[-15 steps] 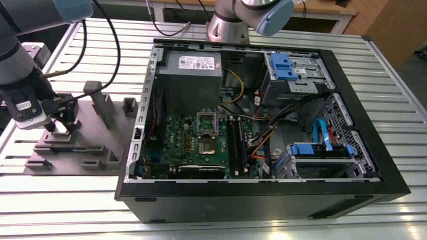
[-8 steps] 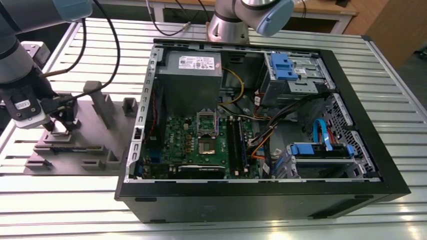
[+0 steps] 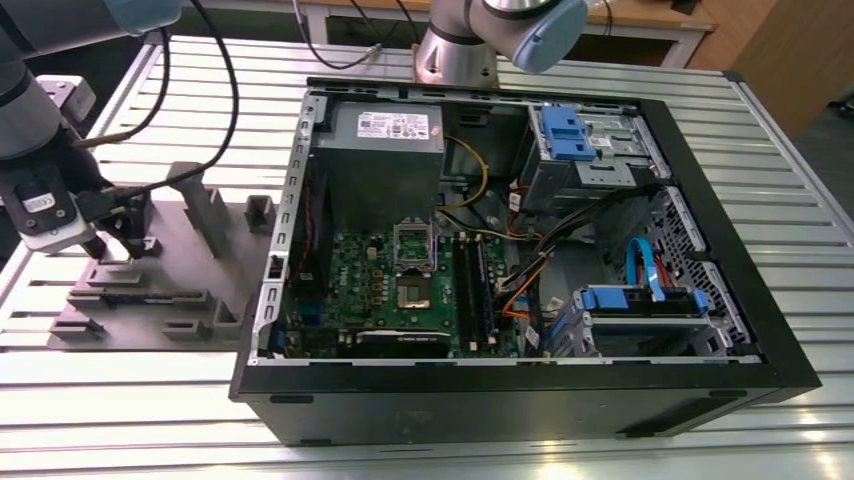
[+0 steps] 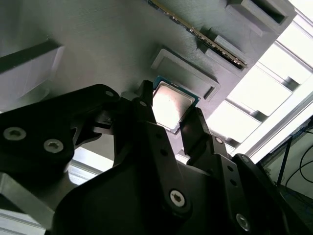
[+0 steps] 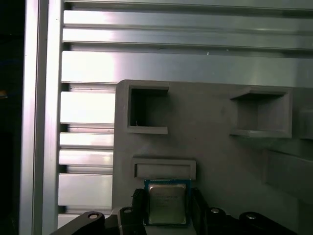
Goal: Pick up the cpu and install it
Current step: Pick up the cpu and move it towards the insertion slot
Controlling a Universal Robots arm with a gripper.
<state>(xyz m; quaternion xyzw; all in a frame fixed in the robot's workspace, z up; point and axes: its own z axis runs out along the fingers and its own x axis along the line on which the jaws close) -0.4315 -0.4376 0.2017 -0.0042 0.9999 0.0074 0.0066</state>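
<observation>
**Chip pinched between the jaws at the grey fixture**

Both wrist views show the gripper with the cpu between its two black fingers. One finger presses each of two opposite edges, so the jaws are clamped narrowly on the chip. The silvery top faces the cameras, with a thin bluish rim around it. I cannot tell whether the chip rests on the fixture or is raised off it.

In the first wrist view the chip sits just beside a shallow raised rectangular frame on the grey fixture, with two deeper square pockets beyond. The second wrist view adds a thin circuit-board strip standing on edge in a slot.

The exterior view gives the wider setting. The gripper points down at the fixture on the exterior view's left. The arm rises steeply above it, trailing black cables. The open computer case lies well apart on the slatted metal table, with its dark socket open on the green board.
</observation>
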